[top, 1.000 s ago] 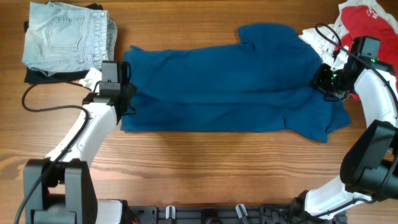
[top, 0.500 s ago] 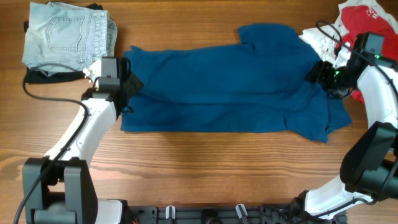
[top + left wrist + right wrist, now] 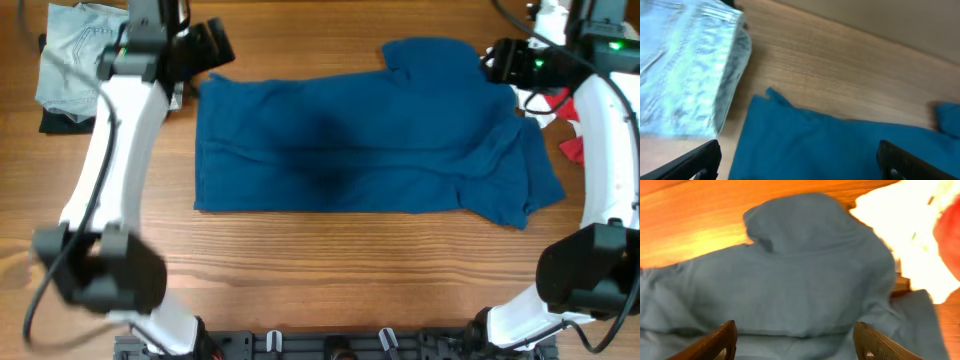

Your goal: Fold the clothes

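The dark blue shirt (image 3: 360,140) lies spread flat across the middle of the wooden table (image 3: 330,270), one sleeve poking toward the far edge and another at the near right. The left gripper (image 3: 205,48) hangs above the shirt's far left corner, its fingers (image 3: 695,160) spread wide with nothing between them. The right gripper (image 3: 500,62) hovers over the far right sleeve, likewise spread and empty. Folded light jeans (image 3: 75,60) sit at the far left, and red and white cloth (image 3: 910,225) lies at the far right.
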